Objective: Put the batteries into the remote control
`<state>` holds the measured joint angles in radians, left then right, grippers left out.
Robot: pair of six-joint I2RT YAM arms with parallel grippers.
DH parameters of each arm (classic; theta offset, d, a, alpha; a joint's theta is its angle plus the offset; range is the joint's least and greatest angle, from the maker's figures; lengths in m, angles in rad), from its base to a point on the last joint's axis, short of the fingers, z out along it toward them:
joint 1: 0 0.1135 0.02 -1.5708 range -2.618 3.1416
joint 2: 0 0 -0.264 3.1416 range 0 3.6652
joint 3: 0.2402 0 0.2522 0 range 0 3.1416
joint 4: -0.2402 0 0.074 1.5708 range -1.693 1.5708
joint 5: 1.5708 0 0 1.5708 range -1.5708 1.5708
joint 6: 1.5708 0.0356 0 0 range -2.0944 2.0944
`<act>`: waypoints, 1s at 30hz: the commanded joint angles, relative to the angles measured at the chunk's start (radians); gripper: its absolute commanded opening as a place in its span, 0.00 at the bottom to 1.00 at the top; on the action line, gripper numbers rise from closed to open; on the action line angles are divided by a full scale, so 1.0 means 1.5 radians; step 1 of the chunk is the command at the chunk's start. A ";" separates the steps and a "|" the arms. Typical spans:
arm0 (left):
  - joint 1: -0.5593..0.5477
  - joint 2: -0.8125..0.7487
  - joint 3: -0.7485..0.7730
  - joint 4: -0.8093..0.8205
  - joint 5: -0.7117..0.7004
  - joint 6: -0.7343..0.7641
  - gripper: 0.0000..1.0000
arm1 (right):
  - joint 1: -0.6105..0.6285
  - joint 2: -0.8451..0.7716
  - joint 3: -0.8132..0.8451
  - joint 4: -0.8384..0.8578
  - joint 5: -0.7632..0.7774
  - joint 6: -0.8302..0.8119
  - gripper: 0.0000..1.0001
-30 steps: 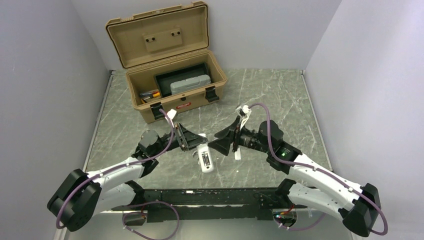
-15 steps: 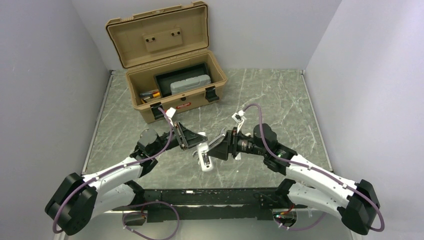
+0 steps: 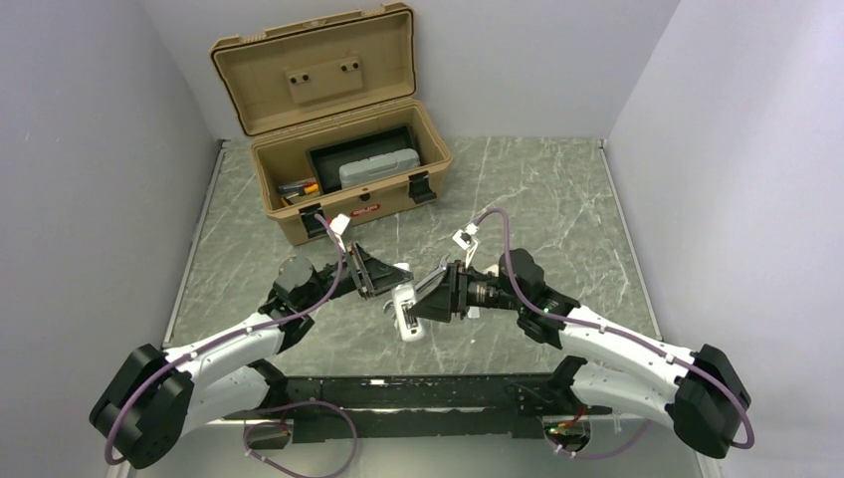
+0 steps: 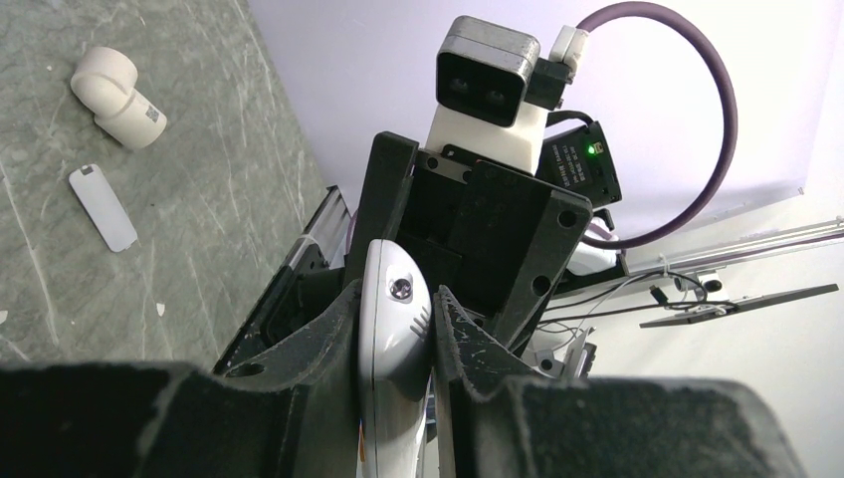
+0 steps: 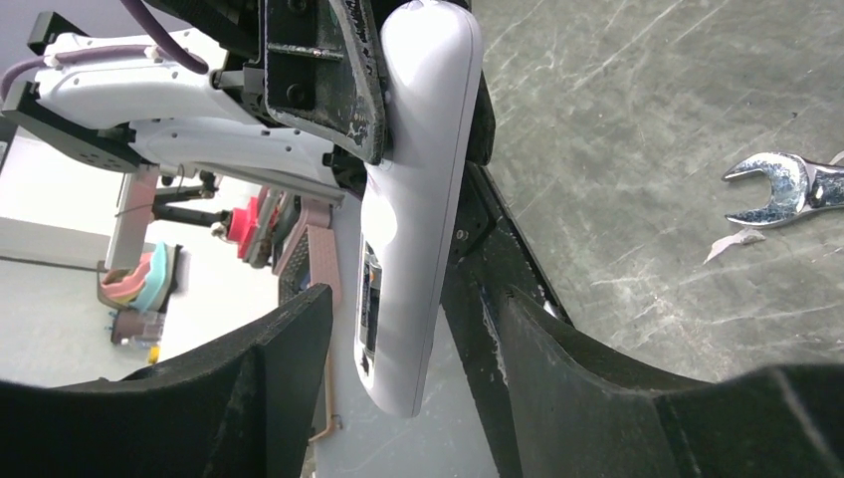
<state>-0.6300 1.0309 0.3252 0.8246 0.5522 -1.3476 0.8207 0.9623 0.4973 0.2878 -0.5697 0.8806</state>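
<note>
The remote control (image 3: 406,317) is a slim white bar held above the table, and my left gripper (image 3: 390,291) is shut on its upper end. In the left wrist view its rounded tip (image 4: 396,319) sits pinched between both fingers. My right gripper (image 3: 426,299) has come in from the right, and its open fingers (image 5: 289,368) straddle the remote's lower end (image 5: 418,219) with a gap on the left side. A dark recess (image 5: 370,294) runs down the remote's left face; what it holds I cannot make out. No loose batteries are clearly visible.
An open tan toolbox (image 3: 338,174) stands at the back left with a black tray and small tools inside. A silver wrench (image 5: 786,187) lies on the marble table (image 3: 557,189). A small white curved piece (image 4: 117,95) and a flat white cover (image 4: 103,206) also lie there.
My right gripper came down a little and turned, and now straddles the remote's lower end. The left gripper kept its hold and barely moved.
</note>
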 commanded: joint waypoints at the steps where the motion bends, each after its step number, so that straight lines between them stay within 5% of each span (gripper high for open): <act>1: -0.002 -0.008 0.026 0.031 -0.002 0.001 0.00 | 0.003 0.006 0.001 0.062 -0.015 0.021 0.63; 20: -0.002 -0.011 0.025 0.035 0.000 -0.003 0.00 | 0.011 0.045 0.006 0.093 -0.021 0.024 0.53; 30: -0.001 -0.011 0.025 0.037 0.000 -0.004 0.00 | 0.013 0.053 0.004 0.093 -0.021 0.016 0.35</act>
<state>-0.6300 1.0309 0.3256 0.8246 0.5522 -1.3483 0.8368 1.0340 0.4965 0.3912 -0.5900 0.9115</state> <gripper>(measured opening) 0.298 0.375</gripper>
